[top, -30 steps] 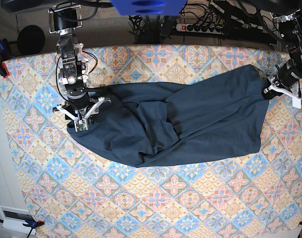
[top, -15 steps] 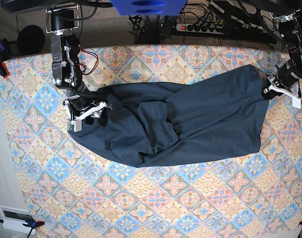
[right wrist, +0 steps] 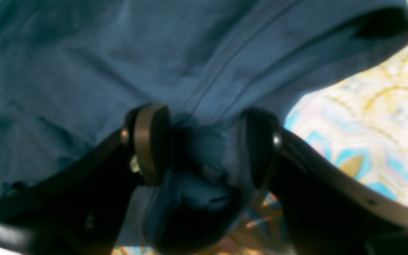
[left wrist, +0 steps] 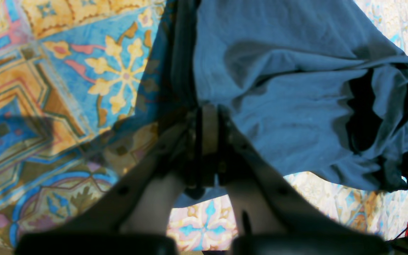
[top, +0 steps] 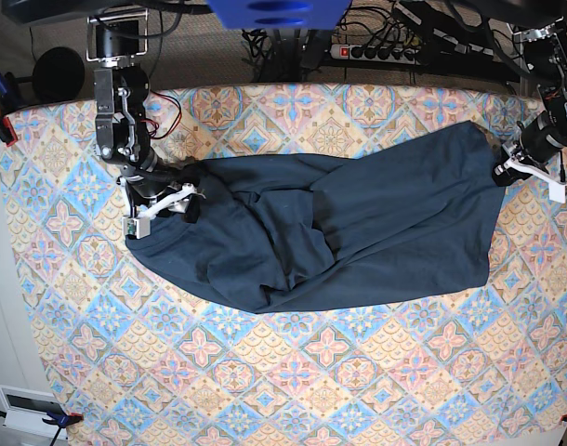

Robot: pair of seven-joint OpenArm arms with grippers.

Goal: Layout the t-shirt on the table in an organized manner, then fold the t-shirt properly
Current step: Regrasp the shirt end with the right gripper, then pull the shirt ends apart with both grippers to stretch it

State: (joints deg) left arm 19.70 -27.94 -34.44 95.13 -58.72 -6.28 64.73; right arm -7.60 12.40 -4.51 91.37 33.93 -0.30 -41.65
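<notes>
Lying between both hands, t-shirt (top: 339,223) spreads across table (top: 265,372).

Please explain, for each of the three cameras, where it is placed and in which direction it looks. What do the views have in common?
Base: overhead, looking down on the table and the t-shirt; both arms show, the right gripper at the picture's left, the left gripper at its right.
Left wrist: on the left arm, looking along its shut fingers, which pinch the t-shirt's edge.
Right wrist: on the right arm, looking along its parted fingers with bunched fabric between.
Shared: all three show the t-shirt and tablecloth.
</notes>
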